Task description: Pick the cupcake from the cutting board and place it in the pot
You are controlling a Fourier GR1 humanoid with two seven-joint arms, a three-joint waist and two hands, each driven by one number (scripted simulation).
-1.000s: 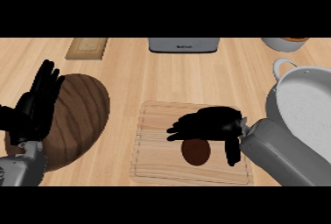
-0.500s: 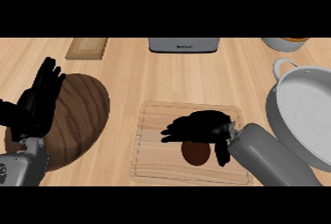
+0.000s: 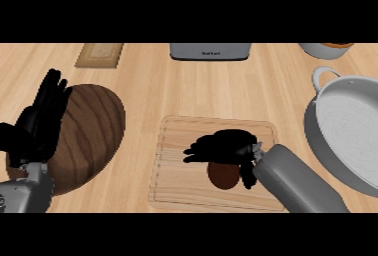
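Wooden counter holds the cutting board (image 3: pixel 177 185) at lower centre. Right hand (image 3: pixel 225 147) is open by the cupcake (image 3: pixel 221 176), not yet grasping it; the pot (image 3: pixel 347 127) waits at right. Left hand (image 3: pixel 37 125) rests open at left.

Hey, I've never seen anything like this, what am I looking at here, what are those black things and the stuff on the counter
You are looking steeply down from a humanoid robot's head at a wooden kitchen counter. The black shapes are its two hands on grey forearms. The right hand is over a pale cutting board, its fingers still stretched out just behind a brown cupcake; it does not grip it yet. The left hand rests open, fingers up, at the left, over a dark round wooden board. At the right is a grey pot, where the cupcake should go. Along the far edge sit a grey appliance, a small wooden block and a bowl.
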